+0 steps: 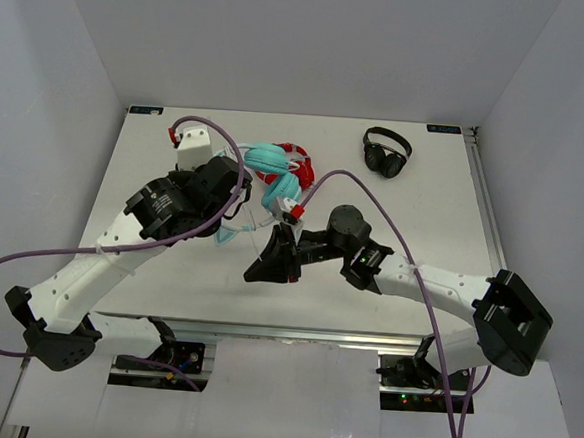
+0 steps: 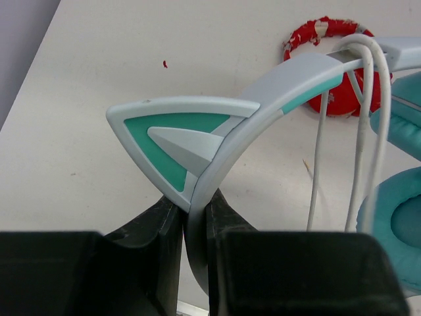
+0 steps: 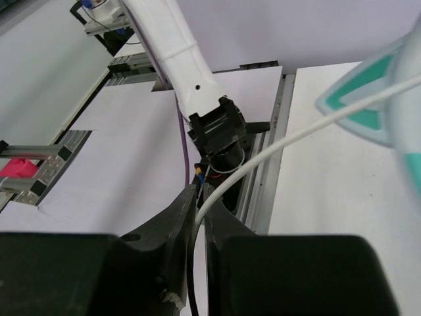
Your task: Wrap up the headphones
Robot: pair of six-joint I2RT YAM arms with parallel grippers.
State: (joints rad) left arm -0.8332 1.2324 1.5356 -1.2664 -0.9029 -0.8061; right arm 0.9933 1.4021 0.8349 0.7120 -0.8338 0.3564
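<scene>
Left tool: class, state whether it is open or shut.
Shut on the headphones: in the left wrist view, the left tool pinches their headband.

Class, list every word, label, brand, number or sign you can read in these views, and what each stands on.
None can be read.
Two blue tags at the far edge of the table: too small to read.
The band of the headphones, seen close by the left wrist, shows no lettering.
</scene>
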